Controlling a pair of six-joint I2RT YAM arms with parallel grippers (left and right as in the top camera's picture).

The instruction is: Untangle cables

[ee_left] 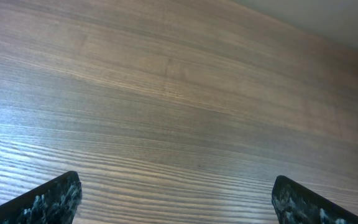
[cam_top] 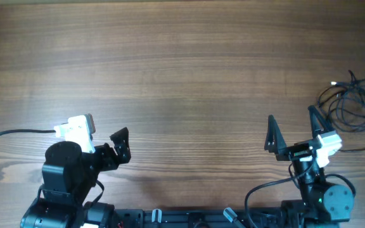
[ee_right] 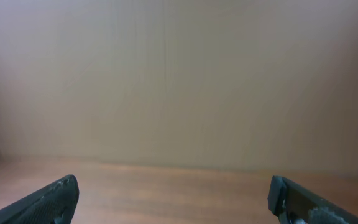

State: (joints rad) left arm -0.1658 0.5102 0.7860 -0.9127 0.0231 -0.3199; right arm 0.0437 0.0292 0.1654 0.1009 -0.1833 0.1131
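The cables [cam_top: 355,104] lie in a tangle of thin black loops at the far right edge of the table in the overhead view, with a small pale plug tip [cam_top: 334,83] at the upper left of the pile. My right gripper [cam_top: 291,130] is open and empty, just left of and below the pile. My left gripper [cam_top: 120,144] is open and empty at the lower left, far from the cables. In the left wrist view the fingers [ee_left: 176,196] are spread over bare wood. In the right wrist view the fingers [ee_right: 173,199] are spread, with no cable in sight.
The wooden table [cam_top: 182,69] spans the whole overhead view. A thicker black arm wire [cam_top: 11,134] runs in from the left edge to the left arm. Both arm bases sit along the front edge.
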